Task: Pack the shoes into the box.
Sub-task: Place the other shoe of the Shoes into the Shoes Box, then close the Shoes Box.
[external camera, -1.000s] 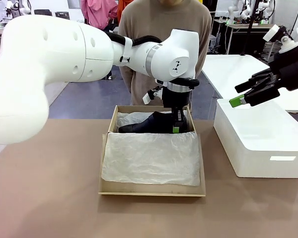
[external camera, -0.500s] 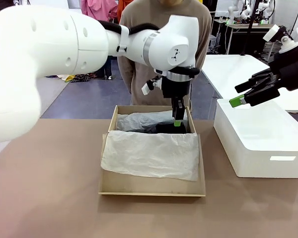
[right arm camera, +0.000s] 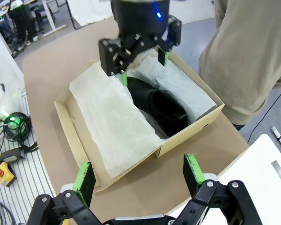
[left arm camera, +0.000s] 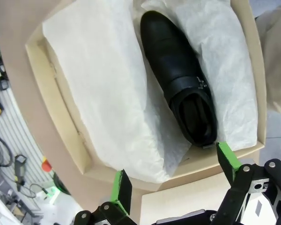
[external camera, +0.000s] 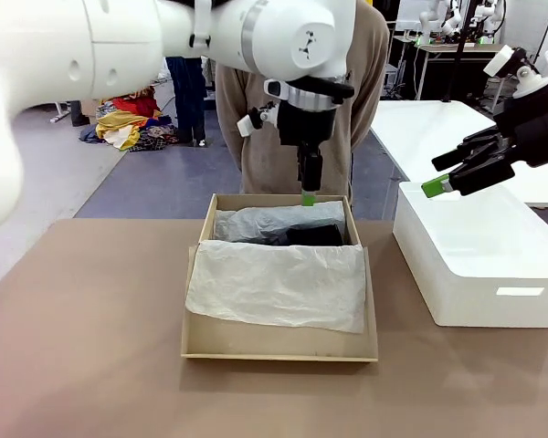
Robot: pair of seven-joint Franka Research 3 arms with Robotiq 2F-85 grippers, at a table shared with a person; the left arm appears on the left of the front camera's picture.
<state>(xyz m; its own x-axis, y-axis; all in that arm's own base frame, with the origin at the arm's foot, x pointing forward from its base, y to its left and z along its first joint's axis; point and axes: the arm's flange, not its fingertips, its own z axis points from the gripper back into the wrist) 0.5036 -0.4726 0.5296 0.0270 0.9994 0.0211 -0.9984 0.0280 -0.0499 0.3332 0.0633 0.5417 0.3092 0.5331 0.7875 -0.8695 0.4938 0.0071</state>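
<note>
Left fingers (left arm camera: 226,158) and right fingers (right arm camera: 193,172) both spread wide, empty. Brown table (external camera: 91,347), grey floor (external camera: 137,182) upper left. Glossy black buckled shoe (left arm camera: 178,79) lies on white tissue (external camera: 274,287) in box (external camera: 279,351), frame centre.

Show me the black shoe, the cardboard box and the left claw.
black shoe (left arm camera: 175,70), left wrist view, on its upper.
cardboard box (external camera: 279,348), front view, on its near edge.
left claw (external camera: 308,195), front view, between its fingertips.
</note>
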